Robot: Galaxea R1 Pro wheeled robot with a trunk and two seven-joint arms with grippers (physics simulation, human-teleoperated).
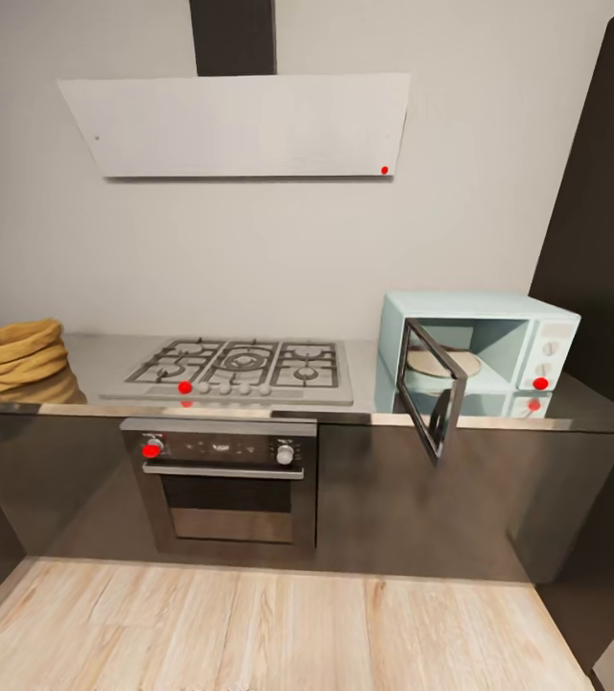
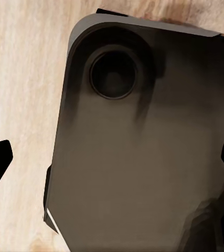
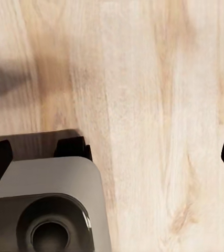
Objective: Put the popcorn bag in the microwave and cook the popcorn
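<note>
The popcorn bag point(image 1: 17, 355), a tan-gold sack with a rolled rim, sits at the far left end of the glossy grey countertop point(image 1: 96, 360). Its inside is hidden, so no popcorn shows. The pale blue microwave point(image 1: 480, 350) stands at the countertop's right end with its dark glass door point(image 1: 432, 389) swung open toward me and a cream turntable inside. In the wrist views my left gripper point(image 2: 112, 163) and right gripper point(image 3: 112, 160) hang open over the wooden floor and my dark base, far from the counter, holding nothing.
A gas hob point(image 1: 240, 369) lies in the countertop between bag and microwave, with a steel oven point(image 1: 225, 485) below and a hood point(image 1: 240, 125) above. A tall dark cabinet point(image 1: 604, 240) closes off the right side. Pale wood floor point(image 1: 278, 624) stretches before the cabinets.
</note>
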